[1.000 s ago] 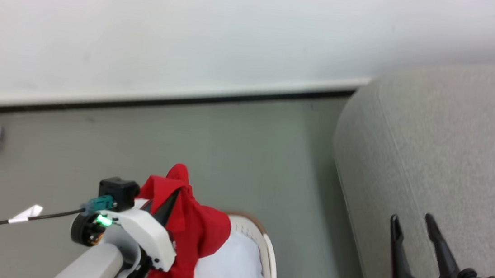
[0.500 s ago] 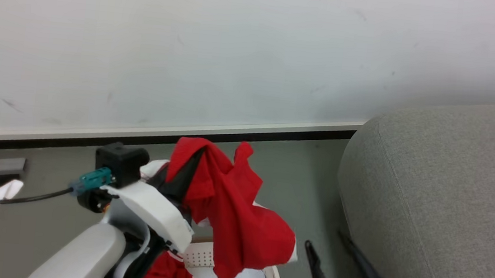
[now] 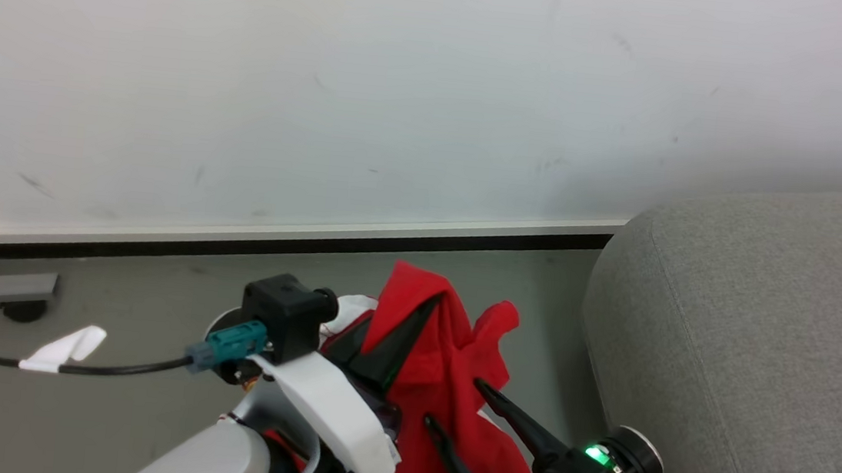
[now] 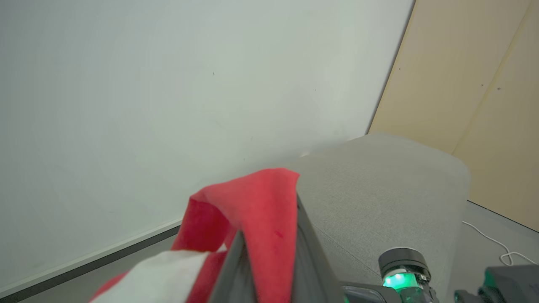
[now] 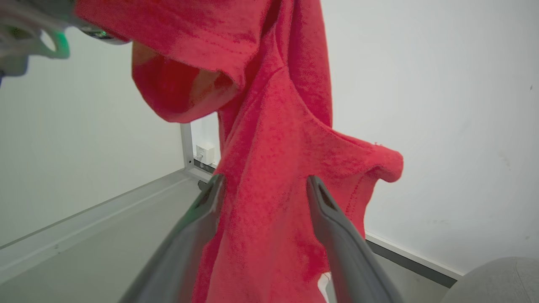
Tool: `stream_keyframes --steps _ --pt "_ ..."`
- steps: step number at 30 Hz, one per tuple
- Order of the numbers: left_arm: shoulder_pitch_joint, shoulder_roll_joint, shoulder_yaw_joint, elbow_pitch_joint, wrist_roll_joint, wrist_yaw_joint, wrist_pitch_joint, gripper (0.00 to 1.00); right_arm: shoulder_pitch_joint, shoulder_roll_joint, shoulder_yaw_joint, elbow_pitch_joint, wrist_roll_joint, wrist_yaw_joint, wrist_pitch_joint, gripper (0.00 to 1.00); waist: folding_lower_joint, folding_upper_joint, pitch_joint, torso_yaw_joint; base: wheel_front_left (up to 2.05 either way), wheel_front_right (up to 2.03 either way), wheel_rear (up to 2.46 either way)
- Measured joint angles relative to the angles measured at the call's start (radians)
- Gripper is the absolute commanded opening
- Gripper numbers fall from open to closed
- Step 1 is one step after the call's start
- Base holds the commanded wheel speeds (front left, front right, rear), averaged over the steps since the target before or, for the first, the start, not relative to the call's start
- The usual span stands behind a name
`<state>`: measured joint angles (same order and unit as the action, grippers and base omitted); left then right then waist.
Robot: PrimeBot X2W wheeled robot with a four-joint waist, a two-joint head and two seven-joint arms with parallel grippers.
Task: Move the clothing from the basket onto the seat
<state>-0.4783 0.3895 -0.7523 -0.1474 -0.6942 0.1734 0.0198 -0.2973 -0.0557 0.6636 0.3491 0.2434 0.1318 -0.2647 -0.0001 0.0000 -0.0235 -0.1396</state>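
My left gripper [image 3: 426, 308] is shut on the red clothing [image 3: 455, 363], which hangs down from its dark fingers above the floor. In the left wrist view the clothing [image 4: 257, 210] drapes over those fingers. My right gripper [image 3: 451, 402] stands open at the lower middle, its two fingers on either side of the hanging fabric. In the right wrist view the clothing [image 5: 273, 160] falls between the spread fingers [image 5: 208, 202] without being pinched. The grey seat [image 3: 751, 338] rises just right of both grippers, and its rounded corner [image 4: 379, 185] lies close behind the cloth. The basket is hidden below the arms.
A white wall with a dark baseboard [image 3: 312, 245] runs behind the grey floor [image 3: 152, 303]. A black cable with a white tag [image 3: 62, 349] trails at the left. A beige panel [image 4: 471, 84] stands beyond the seat, with a thin white cord [image 4: 497, 248] on the floor.
The head camera has tilted up. My left gripper has raised the clothing and carried it right, towards the seat. My right gripper has swung in from the seat's side to straddle the hanging fabric.
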Motion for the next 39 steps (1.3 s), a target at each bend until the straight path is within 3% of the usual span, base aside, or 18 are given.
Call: stream_keyframes --steps 5,7,8,10,11,14,15,16,25,39 --pt "0.000 -0.026 -0.025 -0.020 0.002 0.002 0.015 0.00 -0.059 0.005 0.019 0.088 -0.002 0.000 0.000 1.00 0.0001 0.0000 -0.002 0.021 0.00 0.00 0.00" --pt "-0.001 -0.037 -0.031 -0.021 -0.001 0.000 0.018 0.00 -0.071 0.006 0.046 0.125 0.042 0.000 0.000 0.08 0.0000 0.0000 -0.003 0.034 0.00 0.00 0.00" --pt "-0.001 -0.040 -0.033 -0.018 -0.005 -0.001 0.018 0.00 -0.072 0.008 0.050 0.137 0.066 0.000 0.000 0.00 0.0000 0.0000 -0.003 0.040 0.00 0.00 0.00" --pt "-0.001 -0.041 -0.033 -0.006 -0.005 0.000 0.018 0.00 -0.082 0.006 0.041 0.140 0.107 0.000 0.000 0.00 0.0000 0.0000 -0.003 0.053 0.00 0.00 0.00" --pt "-0.001 -0.040 -0.031 0.004 -0.005 0.004 0.018 0.13 -0.089 0.006 0.034 0.137 0.121 0.000 0.000 0.00 0.0000 0.0000 -0.003 0.059 0.00 0.00 0.00" --pt "0.001 -0.031 -0.025 0.034 -0.005 0.008 0.013 0.32 -0.091 0.007 0.012 0.131 0.131 0.000 0.000 0.00 0.0001 0.0000 -0.002 0.075 0.00 0.00 0.00" --pt "0.004 -0.029 -0.024 0.043 -0.005 0.008 0.010 0.45 -0.091 0.007 0.003 0.127 0.136 0.000 0.000 0.00 0.0001 0.0000 -0.002 0.078 0.00 0.00 0.00" --pt "0.009 -0.027 -0.024 0.051 -0.005 0.007 0.005 1.00 -0.091 0.007 -0.008 0.123 0.140 0.000 0.000 0.00 0.0001 0.0000 -0.002 0.081 0.00 0.00 0.00" --pt "0.063 -0.006 -0.025 0.108 -0.010 0.004 -0.038 1.00 -0.089 0.007 -0.112 0.078 0.154 0.000 0.000 0.00 0.0001 0.0000 0.003 0.079 0.00 0.00 0.00" --pt "0.094 -0.003 -0.044 0.114 -0.014 -0.001 -0.055 1.00 -0.081 0.007 -0.261 0.036 0.122 0.000 0.000 0.00 0.0001 0.0000 0.015 0.016 0.00 0.00 0.00"
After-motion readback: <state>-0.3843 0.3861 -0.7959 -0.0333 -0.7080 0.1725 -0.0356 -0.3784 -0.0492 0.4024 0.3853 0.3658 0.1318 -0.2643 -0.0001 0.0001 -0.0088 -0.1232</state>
